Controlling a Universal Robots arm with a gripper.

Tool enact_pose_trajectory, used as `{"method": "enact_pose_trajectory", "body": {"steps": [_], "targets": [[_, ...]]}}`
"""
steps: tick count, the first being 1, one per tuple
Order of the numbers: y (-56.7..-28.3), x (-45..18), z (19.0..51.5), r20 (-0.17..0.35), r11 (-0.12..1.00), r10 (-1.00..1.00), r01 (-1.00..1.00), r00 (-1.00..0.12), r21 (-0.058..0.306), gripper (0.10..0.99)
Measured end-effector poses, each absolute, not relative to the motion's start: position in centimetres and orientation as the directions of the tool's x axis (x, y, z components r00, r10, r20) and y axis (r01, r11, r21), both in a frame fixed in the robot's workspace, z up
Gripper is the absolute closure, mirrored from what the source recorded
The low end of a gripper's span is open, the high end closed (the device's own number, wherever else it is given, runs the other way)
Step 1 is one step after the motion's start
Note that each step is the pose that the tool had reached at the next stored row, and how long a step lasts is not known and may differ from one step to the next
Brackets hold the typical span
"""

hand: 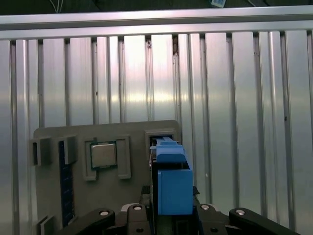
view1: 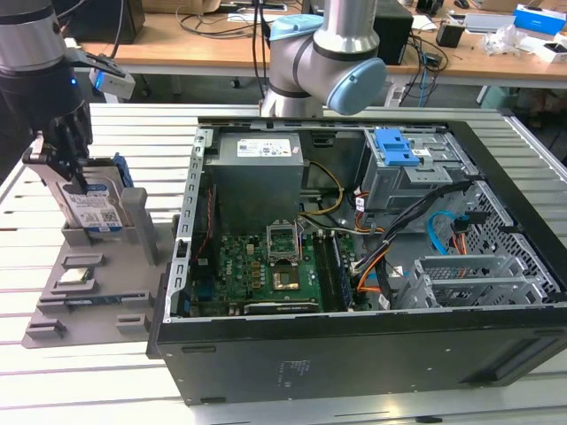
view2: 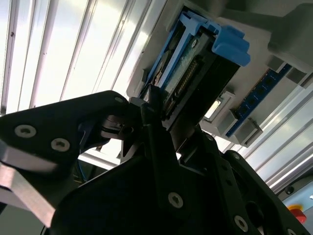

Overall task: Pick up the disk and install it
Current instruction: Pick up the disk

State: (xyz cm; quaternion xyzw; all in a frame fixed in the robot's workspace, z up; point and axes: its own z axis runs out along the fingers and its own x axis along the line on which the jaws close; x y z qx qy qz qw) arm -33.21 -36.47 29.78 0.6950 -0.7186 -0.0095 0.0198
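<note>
You see jaws clamped on the disk [view1: 93,208] | upright in gray holder [view1: 115,276] | 9 o'clock of computer case [view1: 354,347], exterior view

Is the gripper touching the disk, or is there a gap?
Touching. In the second wrist view, a black finger presses flat against the disk's side, with no gap.
</note>
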Motion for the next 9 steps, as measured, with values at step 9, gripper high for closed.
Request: {"method": "enact_pose_trajectory", "body": {"steps": [9], "targets": [[-36.36,-33.19,30.86,0.015,0.034,-0.999,-0.999,-0.033,0.041,0.725]]}}
